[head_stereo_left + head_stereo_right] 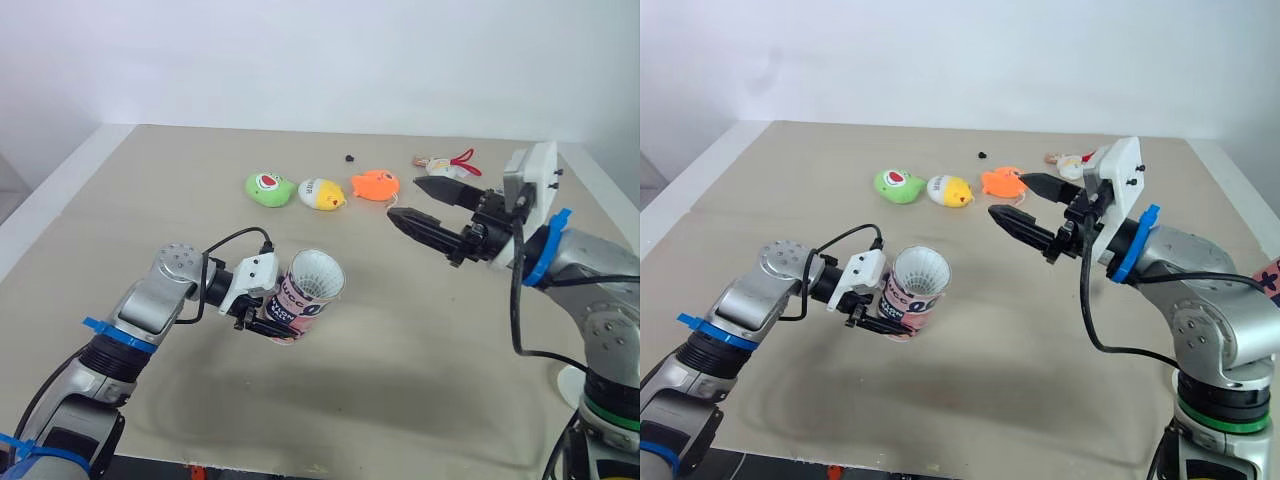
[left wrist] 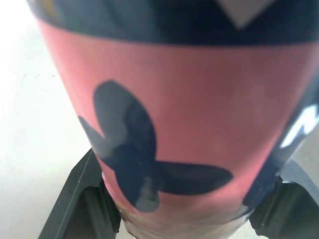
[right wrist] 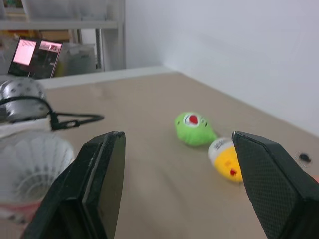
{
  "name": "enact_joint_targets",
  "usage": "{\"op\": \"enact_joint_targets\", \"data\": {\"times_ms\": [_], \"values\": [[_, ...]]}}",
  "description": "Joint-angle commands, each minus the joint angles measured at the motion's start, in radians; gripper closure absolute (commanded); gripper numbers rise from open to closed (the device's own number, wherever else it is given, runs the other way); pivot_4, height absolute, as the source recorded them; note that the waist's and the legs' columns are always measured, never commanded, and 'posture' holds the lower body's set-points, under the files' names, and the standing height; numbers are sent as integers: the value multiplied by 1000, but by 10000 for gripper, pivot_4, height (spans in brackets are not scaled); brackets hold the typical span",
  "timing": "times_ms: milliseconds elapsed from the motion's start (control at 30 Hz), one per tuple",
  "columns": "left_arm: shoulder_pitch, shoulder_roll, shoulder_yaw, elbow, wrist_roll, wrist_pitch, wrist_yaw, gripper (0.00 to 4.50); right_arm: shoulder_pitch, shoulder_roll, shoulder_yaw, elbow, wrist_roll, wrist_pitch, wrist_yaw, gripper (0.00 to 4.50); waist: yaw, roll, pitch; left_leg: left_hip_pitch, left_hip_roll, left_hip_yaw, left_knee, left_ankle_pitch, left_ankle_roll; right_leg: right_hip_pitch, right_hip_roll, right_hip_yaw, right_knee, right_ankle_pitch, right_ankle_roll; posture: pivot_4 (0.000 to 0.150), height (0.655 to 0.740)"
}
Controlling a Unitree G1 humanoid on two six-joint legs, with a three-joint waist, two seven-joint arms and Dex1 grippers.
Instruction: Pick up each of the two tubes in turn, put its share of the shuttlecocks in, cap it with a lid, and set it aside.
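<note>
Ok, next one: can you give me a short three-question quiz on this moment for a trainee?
1. True or false: the right pincer is shut on a lid.
2. Which pincer holds the tube? A) left B) right C) neither
3. Fill in: between the green toy and the orange toy lies a mostly ____ toy.

Key
1. False: it is open and empty, above the table.
2. A: the left pincer grips the tube, which is tilted, with white shuttlecock feathers in its mouth.
3. Yellow: the yellow toy.
</note>
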Motion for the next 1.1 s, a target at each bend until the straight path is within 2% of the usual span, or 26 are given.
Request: {"op": "enact_joint_targets", "data": {"times_ms": [33,233,333,400,467,533,800,1100], "values": [[7,-4,-3,-9,-11,-8,14,19246,19,-25,-41,-54,45,8,-15,8139,0,0,0,0,0,0,0,0,0,0,0,0,0,0,0,1500,7400],[24,5,-17,-26,-22,5,3,19246,34,-47,-35,-67,67,12,-35,8139,0,-1,0,0,0,0,0,0,0,0,0,0,0,0,0,1500,7400],[18,24,-34,-23,-18,15,-21,19246,2,-76,-10,-55,88,32,-20,17289,0,-1,0,0,0,0,0,0,0,0,0,0,0,0,0,1500,7400],[11,41,-52,-19,-7,22,-44,19246,-15,-99,19,-59,136,47,46,26361,-1,-1,0,0,1,1,0,0,0,0,0,0,0,0,-1,1500,7400],[-1,63,-71,-2,13,21,-65,19246,-34,-121,72,-58,130,49,94,38833,-1,-1,1,0,2,0,-1,0,0,-1,1,0,0,-1,-2,1500,7400],[-17,83,-80,33,35,4,-72,19246,-68,-118,133,-34,104,34,124,44596,-2,-1,1,0,3,0,-1,0,0,-1,2,-1,0,-2,-3,1500,7400],[-73,123,-90,136,59,-62,-104,19246,-273,-102,404,53,-33,-42,341,44596,-17,-2,1,1,13,3,-1,0,0,-5,12,0,0,1,-11,1500,7400],[-86,121,-95,152,55,-60,-120,19246,-643,-4,757,340,-330,-189,660,44596,-32,-1,2,2,27,5,0,2,-1,-10,28,2,4,4,-18,1500,7400]]}}
